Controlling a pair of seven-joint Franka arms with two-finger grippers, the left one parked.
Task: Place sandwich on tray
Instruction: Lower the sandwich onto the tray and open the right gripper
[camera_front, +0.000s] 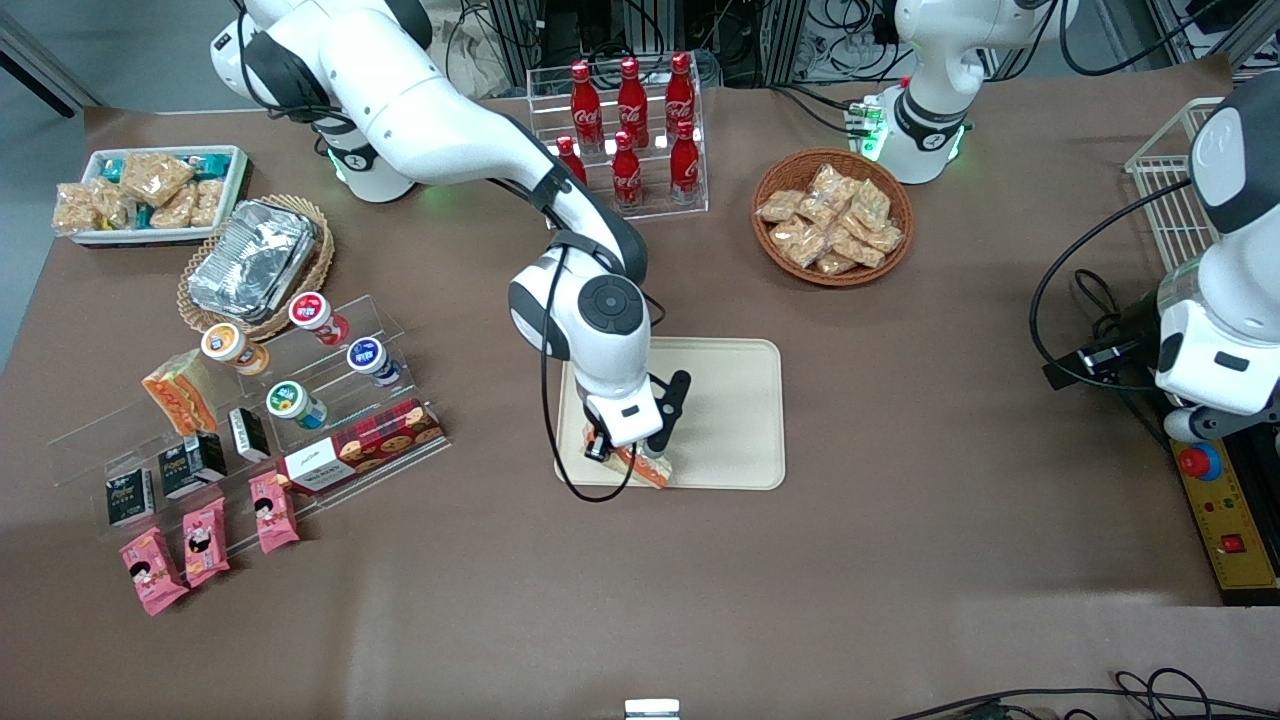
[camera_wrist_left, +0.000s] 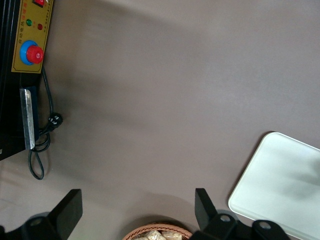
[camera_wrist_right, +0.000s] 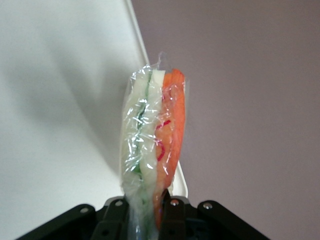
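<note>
Cream tray (camera_front: 720, 410) under our gripper (camera_front: 628, 452), clenched on sandwich (camera_wrist_right: 152, 150) at tray rim nearest front camera; we judge lowering and release left.

End effector (camera_wrist_right: 150, 212) clamped on wrapped sandwich (camera_wrist_right: 152, 145), fingers pressing both faces. Sandwich held on edge: pale bread, green layer, orange layer showing through clear wrap. Hangs over tray (camera_wrist_right: 60, 100) rim, partly above cream tray, partly above brown tabletop (camera_wrist_right: 250, 100).
</note>
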